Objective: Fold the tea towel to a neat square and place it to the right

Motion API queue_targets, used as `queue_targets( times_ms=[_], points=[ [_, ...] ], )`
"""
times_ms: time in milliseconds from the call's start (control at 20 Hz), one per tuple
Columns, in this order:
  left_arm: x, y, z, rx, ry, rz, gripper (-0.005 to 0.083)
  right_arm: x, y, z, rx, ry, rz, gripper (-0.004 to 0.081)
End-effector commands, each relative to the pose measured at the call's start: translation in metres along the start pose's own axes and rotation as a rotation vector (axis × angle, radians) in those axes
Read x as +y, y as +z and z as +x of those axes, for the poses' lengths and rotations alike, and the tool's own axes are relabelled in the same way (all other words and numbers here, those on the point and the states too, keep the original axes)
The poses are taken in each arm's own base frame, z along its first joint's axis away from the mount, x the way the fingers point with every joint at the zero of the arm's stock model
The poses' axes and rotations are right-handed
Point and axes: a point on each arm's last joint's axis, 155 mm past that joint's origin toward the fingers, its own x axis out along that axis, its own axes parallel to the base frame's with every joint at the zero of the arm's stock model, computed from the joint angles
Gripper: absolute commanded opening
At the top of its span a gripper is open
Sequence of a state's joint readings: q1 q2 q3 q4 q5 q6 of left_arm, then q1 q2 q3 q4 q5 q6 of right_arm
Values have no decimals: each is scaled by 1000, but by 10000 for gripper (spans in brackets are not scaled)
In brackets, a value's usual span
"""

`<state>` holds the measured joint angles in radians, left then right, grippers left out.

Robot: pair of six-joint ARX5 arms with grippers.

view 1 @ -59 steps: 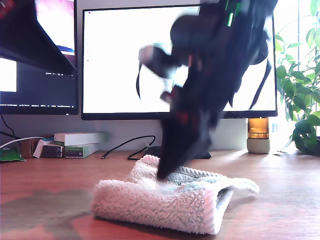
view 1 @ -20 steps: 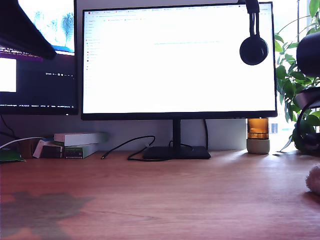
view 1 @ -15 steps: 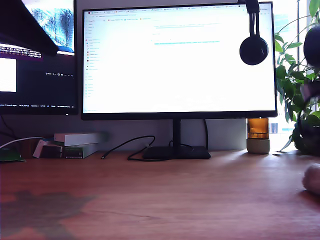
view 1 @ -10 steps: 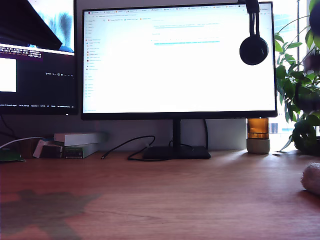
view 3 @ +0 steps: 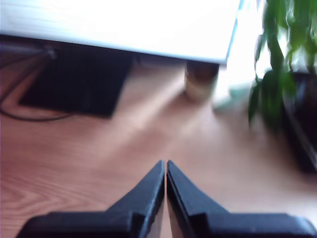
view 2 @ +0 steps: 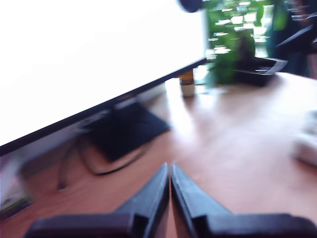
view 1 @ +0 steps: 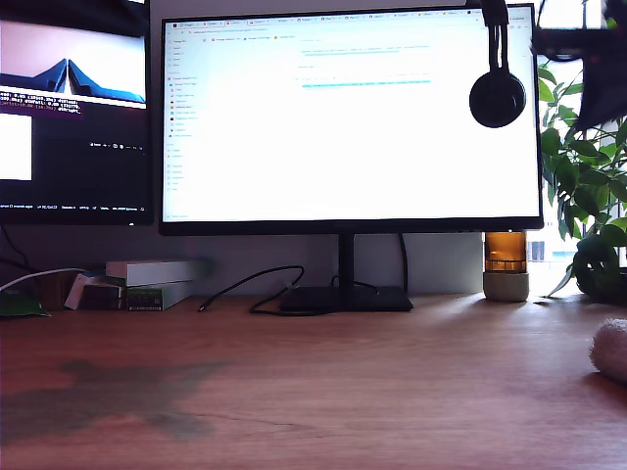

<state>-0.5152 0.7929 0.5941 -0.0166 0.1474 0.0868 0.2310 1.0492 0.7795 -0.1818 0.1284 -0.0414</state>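
Observation:
Only a fluffy pale pink end of the tea towel (view 1: 613, 350) shows, lying on the wooden desk (view 1: 323, 382) at the exterior view's right edge. The first wrist view catches the tea towel (view 2: 306, 144) as a blurred pale patch, far from the jaws. My first gripper (view 2: 170, 169) is shut with nothing in it, raised above bare wood. My second gripper (view 3: 165, 166) is also shut and empty, above the desk before the monitor stand (view 3: 74, 82). A dark blurred part of an arm (view 1: 586, 54) hangs at the exterior view's upper right.
A large monitor (view 1: 348, 117) on a black stand (view 1: 345, 297) fills the back, with a second screen (view 1: 69, 117) at the exterior view's left. Headphones (view 1: 497, 93), an amber jar (view 1: 506, 264), a potted plant (view 1: 588, 196), cables (view 1: 260, 289) and small boxes (view 1: 147, 282) line the rear.
Three seconds ago an arm pressed on the folded towel mid-desk. The towel has lain at the exterior view's right edge for the last second, while both arms have risen almost out of that view.

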Motion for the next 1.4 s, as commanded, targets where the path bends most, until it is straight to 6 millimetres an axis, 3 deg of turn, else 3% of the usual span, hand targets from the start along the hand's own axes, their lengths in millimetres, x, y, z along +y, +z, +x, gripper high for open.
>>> queue_targets(
  times_ms=[0, 250, 450, 750, 950, 1100, 1350],
  points=[
    [24, -6, 3, 2, 73, -21, -24, -10, -7, 3, 5, -2, -30, -13],
    [85, -15, -13, 4, 218, -78, -24, -51, -25, -5, 4, -4, 50, -13],
    [110, -26, -25, 8, 280, -128, -24, -63, -42, -25, -56, -22, 87, -13],
    [115, -32, -41, -32, 352, -181, -24, -49, -40, -49, -204, -23, 100, -13],
    [115, -58, -55, -57, 422, -173, -24, -51, -44, -55, -242, -69, 84, -13],
    [109, -89, -62, -51, 439, -163, -24, -44, -60, -52, -236, -45, 81, -13],
    [97, -115, -77, -59, 451, -178, -24, -37, -105, -47, -201, -44, 57, -13]
  ],
)
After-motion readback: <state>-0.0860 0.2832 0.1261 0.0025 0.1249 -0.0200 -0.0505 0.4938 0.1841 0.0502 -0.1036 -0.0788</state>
